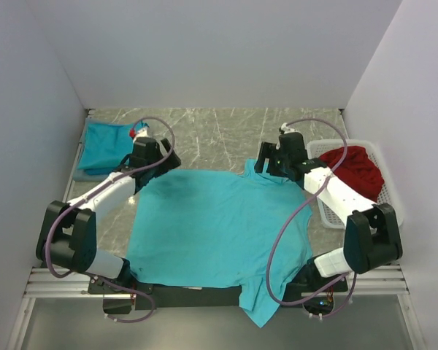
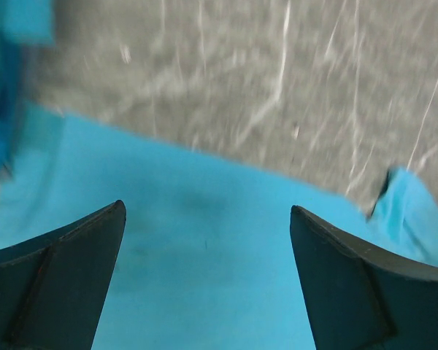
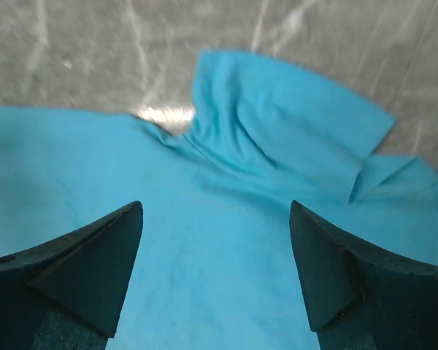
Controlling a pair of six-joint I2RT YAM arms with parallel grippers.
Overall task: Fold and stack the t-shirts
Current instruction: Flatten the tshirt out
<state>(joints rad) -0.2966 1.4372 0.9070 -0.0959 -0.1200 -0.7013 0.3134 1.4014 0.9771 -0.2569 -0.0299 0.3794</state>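
Observation:
A turquoise t-shirt (image 1: 219, 226) lies spread over the middle of the table, its lower part hanging over the near edge. A second turquoise t-shirt (image 1: 106, 146) lies folded at the far left. My left gripper (image 1: 160, 171) is open above the spread shirt's far left corner; the cloth (image 2: 204, 277) shows between its fingers. My right gripper (image 1: 266, 168) is open above the far right corner, near a bunched sleeve (image 3: 277, 124). Neither holds anything.
A white basket (image 1: 383, 189) at the right holds a red garment (image 1: 354, 169). The marbled tabletop (image 1: 212, 135) lies beyond the shirt. White walls close in the back and both sides.

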